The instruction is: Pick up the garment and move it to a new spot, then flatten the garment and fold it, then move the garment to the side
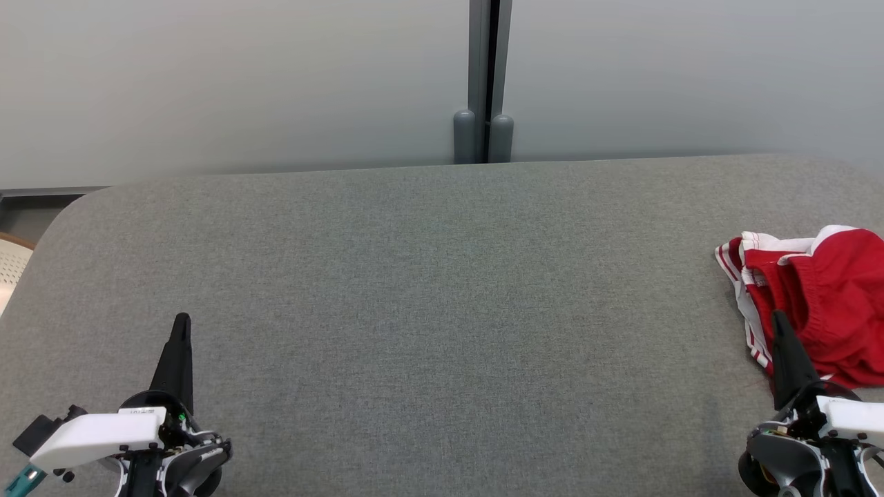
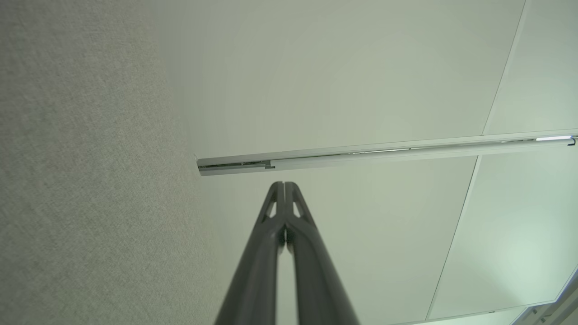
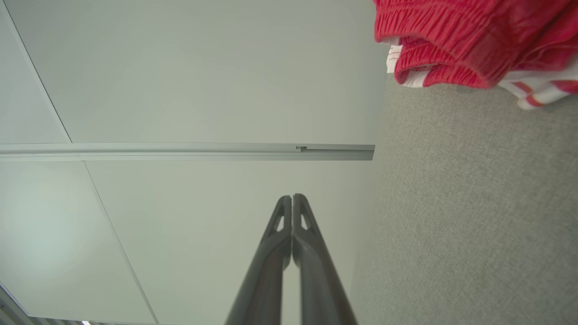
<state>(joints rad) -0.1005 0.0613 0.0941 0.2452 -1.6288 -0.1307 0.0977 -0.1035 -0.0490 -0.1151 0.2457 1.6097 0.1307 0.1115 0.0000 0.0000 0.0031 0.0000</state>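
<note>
Head view shows a crumpled red fabric garment (image 1: 829, 304) with white striped trim lying at the far right of the grey felt-covered tabletop (image 1: 414, 290), partly cut off by the frame edge. It looks like light sportswear with a gathered elastic waistband. I judge it soft and limp, likely to sag and unfurl when lifted, not fragile, and textured enough for a pinch to hold. The thick ruched waistband, or the striped hem facing the table's middle, seems the best place to take hold.

The right gripper (image 1: 780, 324) sits at the lower right with its two dark fingers pressed together and empty. Its tip overlaps the garment's near-left edge in this view. The right wrist view puts the cloth off to one side of the fingers, clear of them. The left gripper (image 1: 181, 324) is likewise closed on nothing, well apart across the table.
</note>
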